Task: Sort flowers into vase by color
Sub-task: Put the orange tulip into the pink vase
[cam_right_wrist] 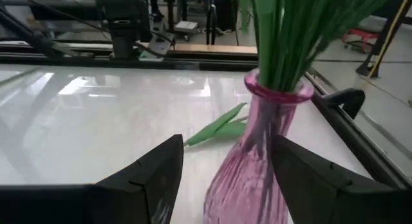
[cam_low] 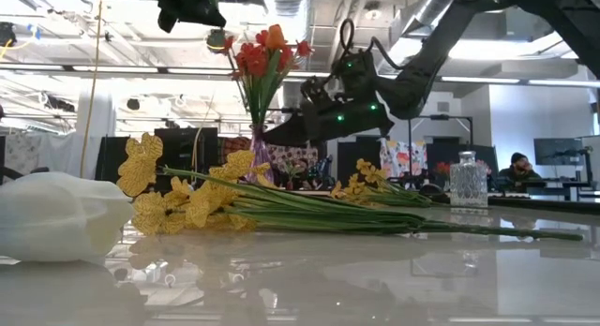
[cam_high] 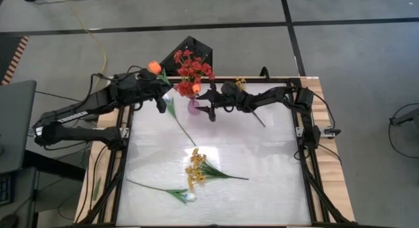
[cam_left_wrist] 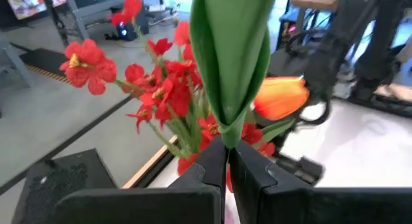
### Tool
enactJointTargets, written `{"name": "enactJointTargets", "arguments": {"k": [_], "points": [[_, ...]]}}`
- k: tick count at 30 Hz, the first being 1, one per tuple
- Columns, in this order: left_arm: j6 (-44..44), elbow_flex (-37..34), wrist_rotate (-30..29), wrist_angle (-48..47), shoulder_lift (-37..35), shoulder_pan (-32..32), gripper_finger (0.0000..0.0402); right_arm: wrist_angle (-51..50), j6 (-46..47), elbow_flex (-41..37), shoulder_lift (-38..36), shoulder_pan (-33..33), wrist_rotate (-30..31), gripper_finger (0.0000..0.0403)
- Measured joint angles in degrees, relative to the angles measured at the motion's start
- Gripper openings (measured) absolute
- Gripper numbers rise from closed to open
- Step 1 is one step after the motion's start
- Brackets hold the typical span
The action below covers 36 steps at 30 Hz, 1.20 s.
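A pink glass vase (cam_high: 194, 105) stands at the table's far middle, holding red blossom sprays (cam_high: 191, 67) and an orange tulip (cam_left_wrist: 280, 98). My right gripper (cam_right_wrist: 225, 143) is open and level, one finger on each side of the vase's body (cam_right_wrist: 248, 179). My left gripper (cam_left_wrist: 226, 150), raised left of the vase, is shut on another orange tulip (cam_high: 154, 67). Yellow sprays (cam_high: 196, 166) and a white tulip (cam_high: 188, 196) lie flat on the near middle of the table. My left gripper pinches the tulip's green stem and leaf base (cam_left_wrist: 225, 137) between its two fingers, coming almost level from the table's left. The leaf (cam_left_wrist: 232, 50) rises above the fingers, the blossom sits over the gripper, and the stem (cam_high: 183, 126) slants down toward the table. My right gripper: I cannot tell whether a finger touches the vase.
A clear glass vessel (cam_low: 467, 181) and more yellow blossoms (cam_high: 241, 82) sit at the far right of the table. Free white table top lies right of the yellow sprays. The table's metal frame (cam_high: 308, 156) runs along its edges.
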Motion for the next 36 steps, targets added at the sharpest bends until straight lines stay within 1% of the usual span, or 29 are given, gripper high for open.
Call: {"name": "enactJointTargets", "arguments": {"k": [3, 11, 16, 21, 25, 30, 36], "points": [[0.2, 0.0, -0.3, 0.2, 0.8, 0.1, 0.0, 0.3, -1.9, 0.0, 0.0, 0.0, 2.1, 0.026], [1.2, 0.0, -0.3, 2.6, 1.7, 0.3, 0.0, 0.7, -4.2, 2.0, 0.4, 0.0, 2.2, 0.026], [1.0, 0.0, -0.2, 2.3, 2.1, 1.1, 0.0, -2.7, -5.8, 4.2, 0.6, 0.4, 2.2, 0.026], [0.9, 0.0, -0.2, 2.2, 2.1, 1.2, 0.0, -3.1, -6.1, 5.1, 0.6, 0.6, 3.8, 0.026], [0.4, -0.1, -0.2, 0.9, 2.2, 1.2, 0.0, -2.7, -6.1, 5.2, 0.6, 0.5, 3.9, 0.026], [-0.3, -4.1, 0.3, 6.6, 2.5, 1.2, 0.0, -2.9, -6.1, 5.2, 0.6, 0.5, 4.2, 0.026], [-1.2, -5.6, 0.0, 7.2, 2.4, 1.2, 0.0, -3.6, -6.1, 5.2, 0.6, 0.5, 4.3, 0.026]]}}
